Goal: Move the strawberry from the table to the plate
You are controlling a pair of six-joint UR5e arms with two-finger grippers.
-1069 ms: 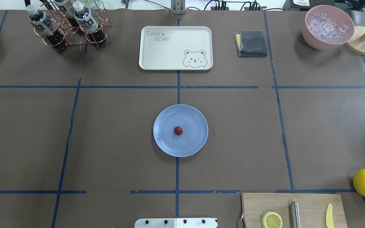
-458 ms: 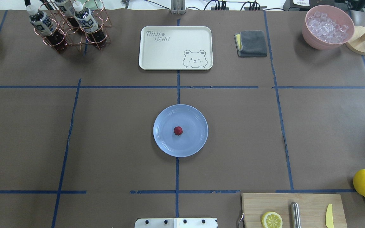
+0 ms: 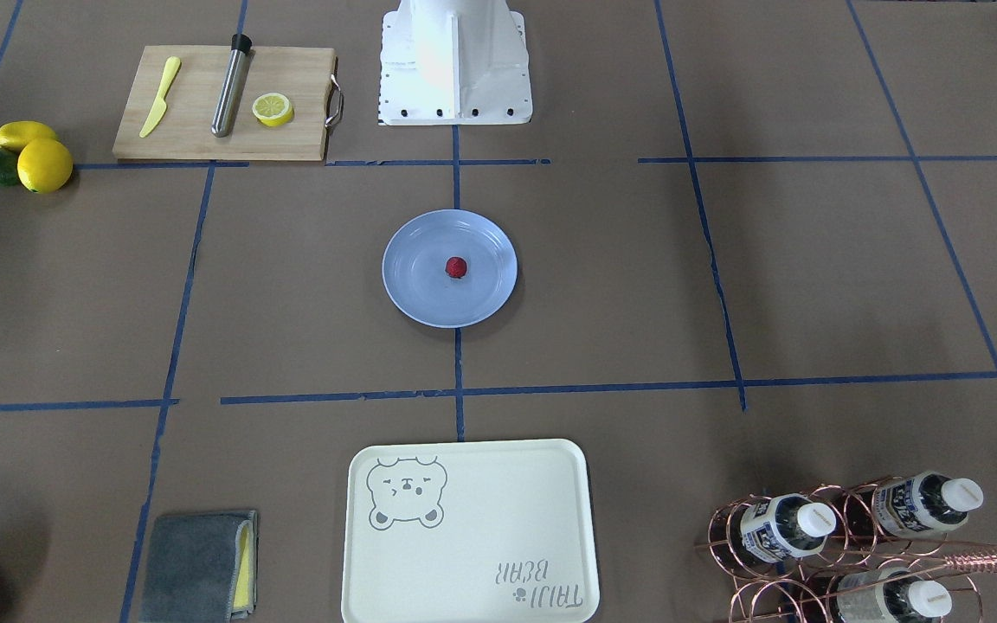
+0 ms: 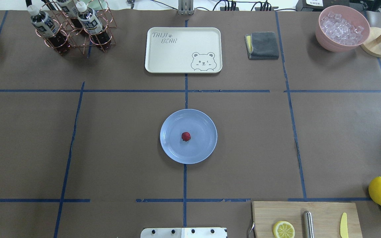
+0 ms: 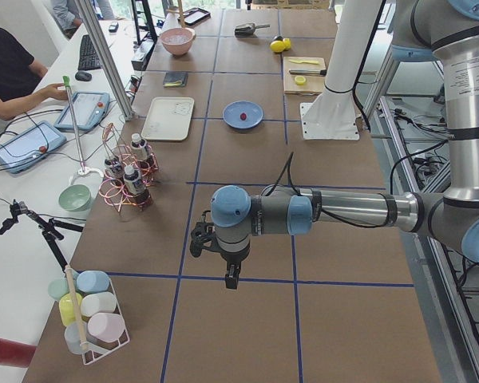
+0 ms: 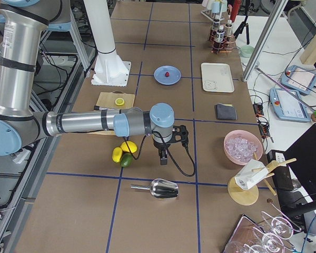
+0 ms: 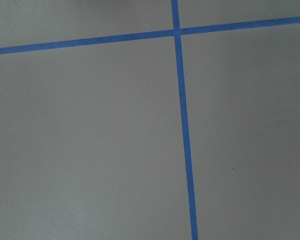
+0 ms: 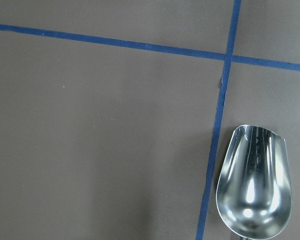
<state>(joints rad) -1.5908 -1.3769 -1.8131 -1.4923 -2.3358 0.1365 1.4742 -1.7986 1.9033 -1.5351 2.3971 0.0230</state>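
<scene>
The strawberry (image 4: 186,136) lies on the plate (image 4: 170,148) at the middle of the bench (image 4: 243,148). That is well to the right of my left end effector (image 5: 232,282) and well to the left of my right end effector (image 6: 164,158). A scoop (image 6: 158,188) lies on the bench just right of my right end effector, and the lemons (image 6: 124,150) lie near it, closer to me.
</scene>
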